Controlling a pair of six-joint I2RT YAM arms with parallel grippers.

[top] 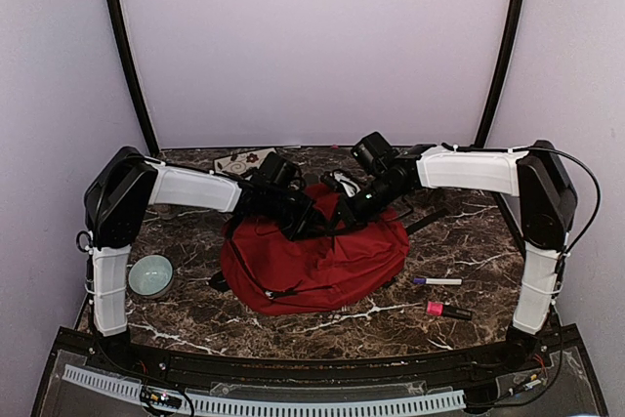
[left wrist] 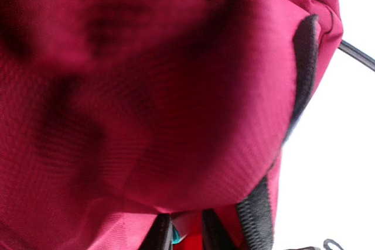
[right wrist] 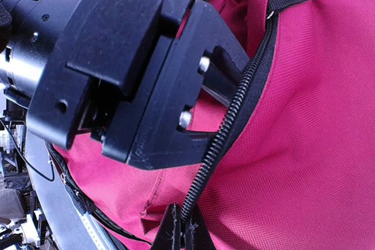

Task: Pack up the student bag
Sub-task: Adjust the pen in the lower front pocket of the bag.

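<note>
Top external shows the student bag (top: 327, 263) crumpled, dark red, black-strapped.

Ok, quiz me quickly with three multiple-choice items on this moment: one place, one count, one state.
1. Where is the bowl?
A) left of the student bag, near the left arm base
B) inside the bag
C) beside the pens

2. How many pens lie right of the bag?
A) one
B) two
C) four

3. The bag's zip is:
A) closed
B) open
C) torn off

Answers: A, the top view shows it there. B, a purple marker and a pink highlighter. B, the right wrist view shows its teeth running along one parted edge.
</note>
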